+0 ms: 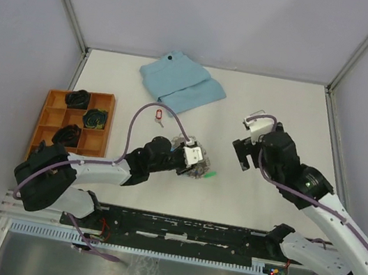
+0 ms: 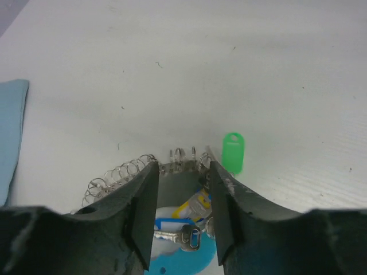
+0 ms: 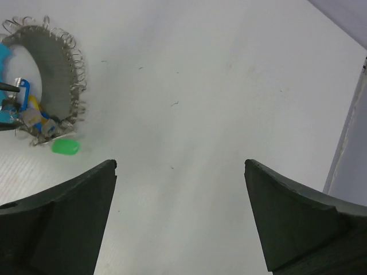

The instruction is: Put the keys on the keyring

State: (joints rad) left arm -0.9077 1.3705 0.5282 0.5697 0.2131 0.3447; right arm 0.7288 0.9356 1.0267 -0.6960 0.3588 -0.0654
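The keyring [image 1: 196,175] lies at the table's middle, a grey curved piece edged with wire rings [image 2: 123,172], also in the right wrist view [image 3: 54,63]. My left gripper [image 1: 199,162] [image 2: 183,167] is opening at its bunch. The blue-tagged key [image 2: 186,236], yellow tag and light-blue strap sit between the pads. The green tag [image 2: 233,152] [image 1: 211,175] [image 3: 65,147] lies just past the right fingertip against the rings; its metal part is hidden. The red-tagged key [image 1: 159,115] lies apart, behind the left arm. My right gripper [image 1: 244,152] [image 3: 180,166] is open and empty above bare table.
A folded light-blue cloth [image 1: 181,81] lies at the back centre, its edge in the left wrist view [image 2: 11,132]. An orange compartment tray [image 1: 52,115] holding dark items stands at the left. White walls enclose the table.
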